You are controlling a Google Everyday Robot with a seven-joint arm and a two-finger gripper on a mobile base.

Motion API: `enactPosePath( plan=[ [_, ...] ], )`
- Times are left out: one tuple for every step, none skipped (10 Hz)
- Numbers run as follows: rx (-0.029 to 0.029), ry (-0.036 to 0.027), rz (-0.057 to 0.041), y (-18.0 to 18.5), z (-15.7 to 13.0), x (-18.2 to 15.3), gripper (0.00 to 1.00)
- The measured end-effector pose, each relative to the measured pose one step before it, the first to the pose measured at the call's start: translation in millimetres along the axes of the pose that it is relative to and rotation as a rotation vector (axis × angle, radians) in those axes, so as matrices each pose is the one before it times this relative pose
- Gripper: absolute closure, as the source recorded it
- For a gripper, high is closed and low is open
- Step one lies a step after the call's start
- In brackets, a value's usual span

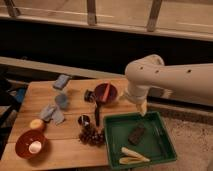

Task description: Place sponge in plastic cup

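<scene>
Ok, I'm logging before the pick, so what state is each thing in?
sponge: lying flat on table, untouched
plastic cup: upright, no sponge inside
green tray: holding a dark block
gripper: open, empty, over green tray's far rim
red bowl: upright, utensil resting in it

Green tray [159,141] holds dark block [136,134], yellow pieces [131,156]; red bowl [108,91], dark metal cup [84,120] on wooden table [62,150].

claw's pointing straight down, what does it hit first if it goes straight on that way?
Probably the green tray: the claw hangs over its far rim, so it would meet that rim or the bare floor just inside. Depth is unclear. The dark block in the tray lies off that line.
</scene>
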Motion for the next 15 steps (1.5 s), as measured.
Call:
enactPosePath(
  plan=[
    [-0.01402,-0.00135,-0.04505,18.04,0.21,6.11,0.2],
    [-0.01492,-0.00173,-0.0467,19.91,0.39,5.42,0.2],
    [-0.03252,0.00702,-0.0778,31.19,1.08,10.3,0.2],
    [-0.01162,0.00497,-0.01918,8.58,0.31,3.31,0.2],
    [0.0014,-0.00088,0.0019,-1.69,-0.04,-0.55,0.2],
    [0.00276,-0.0042,-0.00166,-1.6,-0.12,-1.43,0.2],
    [-0.00167,0.00156,-0.00436,2.8,0.21,1.13,0.2],
    [0.00227,0.00052,0.00622,-1.95,0.47,-0.5,0.2],
    [-0.0144,-0.00312,0.01275,0.33,1.85,-3.13,0.2],
    [-0.0201,-0.00186,0.00216,3.81,4.51,-8.88,0.2],
    [-0.01056,0.00265,-0.00916,8.95,4.82,-2.88,0.2],
    [-0.01307,0.00208,-0.01171,13.77,5.78,-1.92,0.2],
    [-0.02007,0.00232,-0.01686,21.46,7.51,-2.68,0.2],
    [-0.01609,0.00161,-0.01211,14.67,4.9,-2.39,0.2],
    [-0.02714,0.00186,-0.01866,18.56,5.16,-3.17,0.2]
  ],
)
